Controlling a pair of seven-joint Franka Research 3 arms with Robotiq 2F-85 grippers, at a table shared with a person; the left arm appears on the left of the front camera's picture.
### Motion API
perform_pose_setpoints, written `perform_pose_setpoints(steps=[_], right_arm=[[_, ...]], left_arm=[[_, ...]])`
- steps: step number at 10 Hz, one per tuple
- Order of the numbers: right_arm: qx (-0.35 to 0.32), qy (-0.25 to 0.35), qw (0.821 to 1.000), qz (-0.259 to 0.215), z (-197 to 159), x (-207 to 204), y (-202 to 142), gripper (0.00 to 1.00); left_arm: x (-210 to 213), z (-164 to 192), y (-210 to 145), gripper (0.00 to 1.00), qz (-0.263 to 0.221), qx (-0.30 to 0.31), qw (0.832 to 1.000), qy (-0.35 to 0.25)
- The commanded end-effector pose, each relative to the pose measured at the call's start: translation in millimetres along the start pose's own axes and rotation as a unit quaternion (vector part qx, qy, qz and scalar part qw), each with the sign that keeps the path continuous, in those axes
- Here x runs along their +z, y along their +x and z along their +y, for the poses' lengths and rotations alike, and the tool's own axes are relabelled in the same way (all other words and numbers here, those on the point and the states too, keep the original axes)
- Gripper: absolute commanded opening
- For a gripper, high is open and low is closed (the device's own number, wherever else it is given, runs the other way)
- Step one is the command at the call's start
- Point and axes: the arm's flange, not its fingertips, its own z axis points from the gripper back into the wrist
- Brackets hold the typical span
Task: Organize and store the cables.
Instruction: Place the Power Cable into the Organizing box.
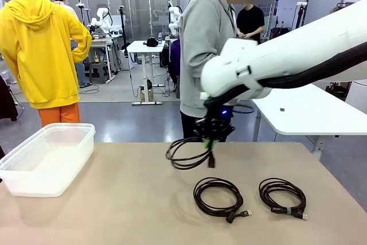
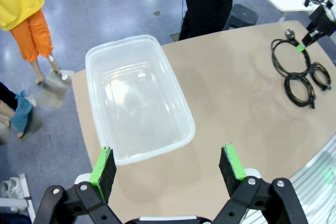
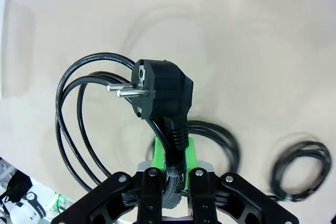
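My right gripper (image 1: 213, 136) is shut on a coiled black power cable (image 1: 188, 154), which hangs a little above the table near its far edge. In the right wrist view the cable's plug (image 3: 159, 90) stands up in front of my right gripper (image 3: 176, 157), with its loops (image 3: 71, 129) hanging to the left. Two more coiled cables lie flat on the table, one at the middle (image 1: 218, 197) and one to its right (image 1: 282, 196). My left gripper (image 2: 168, 165) is open and holds nothing, high up on my side of the clear plastic bin (image 2: 123, 43).
The clear bin (image 1: 34, 182) stands at the table's left side and looks empty. A person in a grey hoodie (image 1: 206, 38) stands at the far edge behind the held cable. Bare tan tabletop (image 1: 114, 210) lies between the bin and the coils.
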Motion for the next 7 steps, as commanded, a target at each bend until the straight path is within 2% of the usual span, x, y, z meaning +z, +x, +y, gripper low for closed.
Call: perform_pose_setpoints(steps=[1,2,4,7], right_arm=[[-0.023,0.019,0.999,-0.018,34,-27,15,0.17],[-0.026,0.019,0.999,-0.022,55,-43,17,0.17],[-0.023,0.024,0.999,0.006,82,-82,18,0.17],[-0.028,0.027,0.999,0.024,98,-108,17,0.17]], left_arm=[[0,-1,1,1.0,-0.002,-0.001,1.0,-0.002],[0,-1,1,1.0,-0.002,-0.001,1.0,-0.002],[0,-1,1,1.0,-0.002,-0.001,1.0,-0.002],[0,-1,1,1.0,-0.002,-0.001,1.0,-0.002]])
